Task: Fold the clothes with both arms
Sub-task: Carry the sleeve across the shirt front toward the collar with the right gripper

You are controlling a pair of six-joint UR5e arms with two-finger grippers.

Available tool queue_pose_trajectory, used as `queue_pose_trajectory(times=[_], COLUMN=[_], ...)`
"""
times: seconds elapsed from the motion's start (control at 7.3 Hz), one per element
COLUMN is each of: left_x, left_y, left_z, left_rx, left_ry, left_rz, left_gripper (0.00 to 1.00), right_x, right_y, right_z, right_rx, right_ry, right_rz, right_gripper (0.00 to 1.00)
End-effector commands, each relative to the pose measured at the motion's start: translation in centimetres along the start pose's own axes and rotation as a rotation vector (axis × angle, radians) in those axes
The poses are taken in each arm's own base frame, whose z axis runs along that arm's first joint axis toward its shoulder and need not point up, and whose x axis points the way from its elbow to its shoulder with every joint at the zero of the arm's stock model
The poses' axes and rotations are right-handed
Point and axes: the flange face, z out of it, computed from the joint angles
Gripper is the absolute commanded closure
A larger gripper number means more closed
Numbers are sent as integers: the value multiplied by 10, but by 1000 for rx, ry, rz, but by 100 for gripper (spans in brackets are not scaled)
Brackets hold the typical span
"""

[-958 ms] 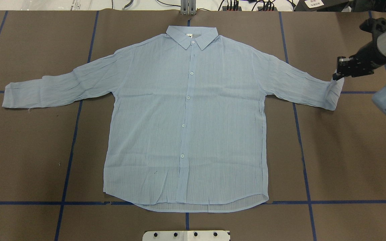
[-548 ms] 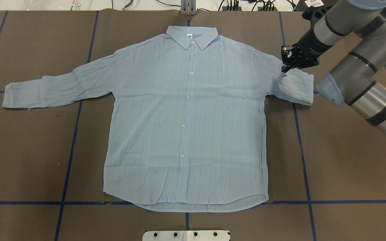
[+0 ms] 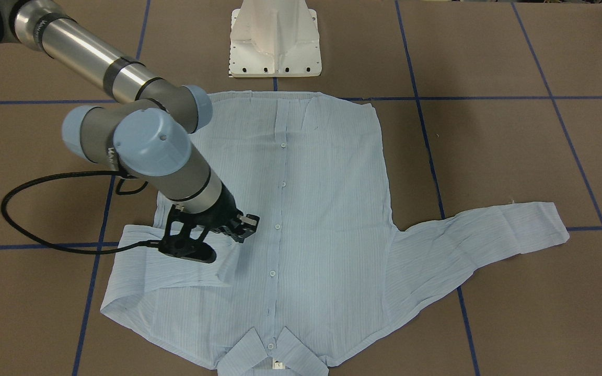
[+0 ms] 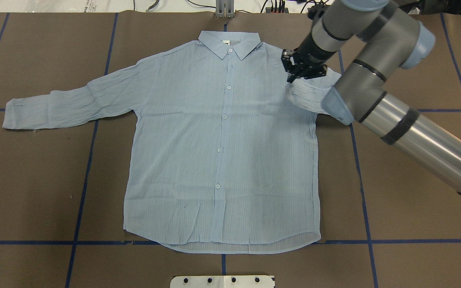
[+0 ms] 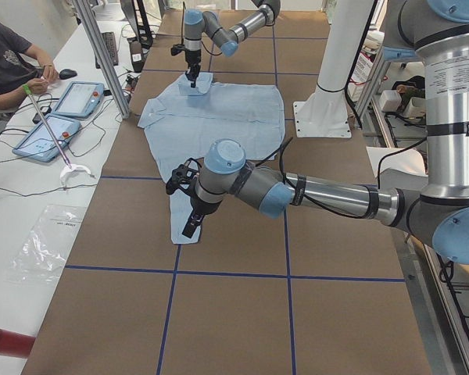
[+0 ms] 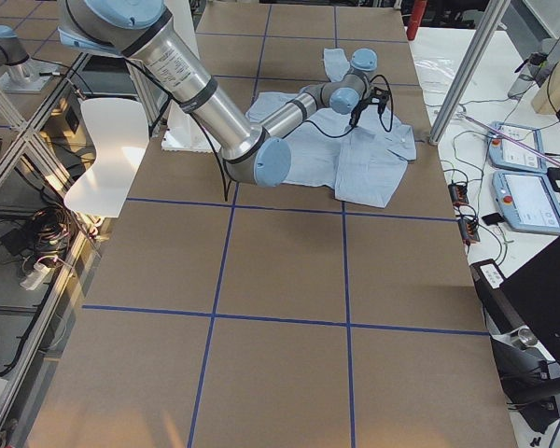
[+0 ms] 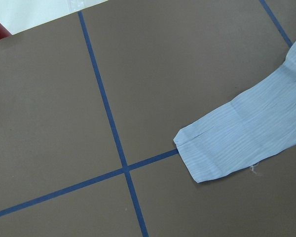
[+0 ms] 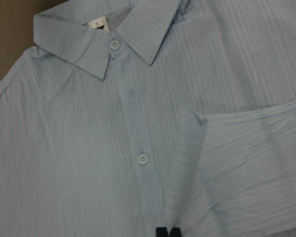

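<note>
The light blue striped shirt [image 4: 222,152] lies flat and buttoned, collar at the far side. My right gripper [image 4: 291,78] is shut on the right sleeve's cuff and holds it over the shirt's right shoulder, with the sleeve doubled back on itself. In the right wrist view the shut fingertips [image 8: 167,232] pinch the cuff [image 8: 197,148] near the button placket. The front view also shows this gripper [image 3: 235,239]. My left gripper [image 5: 189,223] hovers over the left sleeve's cuff [image 7: 227,143]; it is open.
The brown table [image 4: 34,180] is marked with blue tape lines. The white pedestal base [image 3: 275,39] stands at the robot's edge below the shirt hem. An operator [image 5: 12,58] with tablets sits beside the table's far side.
My right gripper has carried the right sleeve's cuff leftward, from the table's right side onto the shirt's right shoulder. The sleeve now folds over itself. The left sleeve has not moved.
</note>
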Motion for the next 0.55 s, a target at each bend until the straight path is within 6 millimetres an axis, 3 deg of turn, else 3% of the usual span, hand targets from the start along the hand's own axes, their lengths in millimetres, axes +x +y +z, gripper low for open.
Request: queue_pose_trajectory(times=[0.0,0.14,0.41], left_x=[-1,-1,-1], left_y=[1,0,1], left_z=[1,1,1], left_rx=[-3,-2,-3], left_ry=[1,1,1], left_rz=[-3,-2,-3], left_gripper=[0,0,0], right_x=[-46,-62,-71], right_y=[23,28,36], right_z=[12,15,19], right_rx=[13,8,22], right_ry=[-45,-46,-46], right_rz=[-22,-26,-29], right_gripper=[100,100,100])
